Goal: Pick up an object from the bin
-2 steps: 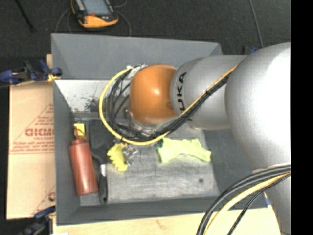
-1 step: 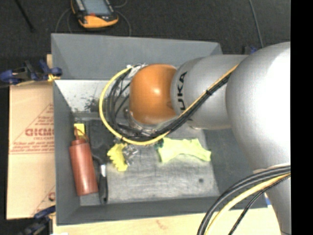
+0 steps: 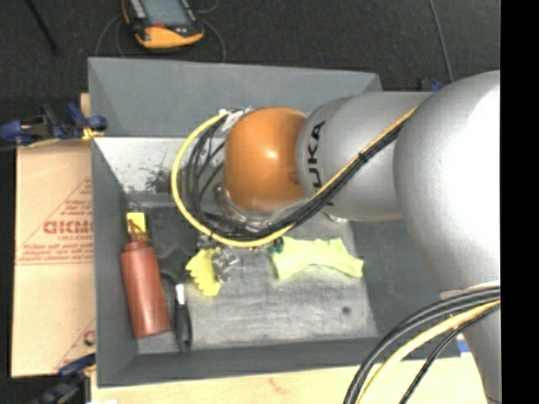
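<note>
grey bin (image 3: 278, 314): claw (image 3: 222, 262) low beside small yellow scrap (image 3: 203, 274); claw state unclear.

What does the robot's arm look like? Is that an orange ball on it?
The arm is fat, round and silvery grey, with black KUKA letters on its side. The orange ball is a smooth rounded cover at its wrist. Yellow and black cables loop around it, and a small metal gripper sits below.

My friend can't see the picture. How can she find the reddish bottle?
Find the left wall of the grey bin. The reddish bottle lies along it, beside a black-handled tool. It's the longest thing, and the only red-brown one.
</note>
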Available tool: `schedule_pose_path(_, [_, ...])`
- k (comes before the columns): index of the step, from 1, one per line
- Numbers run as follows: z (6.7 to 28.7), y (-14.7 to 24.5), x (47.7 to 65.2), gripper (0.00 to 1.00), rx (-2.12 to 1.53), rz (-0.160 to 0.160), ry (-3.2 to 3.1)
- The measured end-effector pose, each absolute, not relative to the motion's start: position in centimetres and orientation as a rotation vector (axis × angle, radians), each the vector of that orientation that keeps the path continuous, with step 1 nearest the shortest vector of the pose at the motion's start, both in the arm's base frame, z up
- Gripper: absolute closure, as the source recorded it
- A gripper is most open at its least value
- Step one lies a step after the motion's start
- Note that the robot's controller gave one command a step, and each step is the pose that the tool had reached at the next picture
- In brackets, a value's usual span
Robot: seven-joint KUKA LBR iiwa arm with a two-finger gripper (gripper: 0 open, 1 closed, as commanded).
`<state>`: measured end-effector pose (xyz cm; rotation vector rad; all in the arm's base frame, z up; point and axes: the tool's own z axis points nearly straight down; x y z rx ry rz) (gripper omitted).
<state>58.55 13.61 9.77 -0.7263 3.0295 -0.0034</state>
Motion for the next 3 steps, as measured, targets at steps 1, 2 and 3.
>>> schedule_pose_path(1, [11.2,13.5,58.3,1.0,-0.731,-0.004,3.044])
schedule_pose_path(2, [12.5,13.6,58.3,1.0,-0.73,-0.002,3.048])
schedule_pose_path(3, [13.4,13.6,58.3,1.0,-0.729,-0.001,3.051])
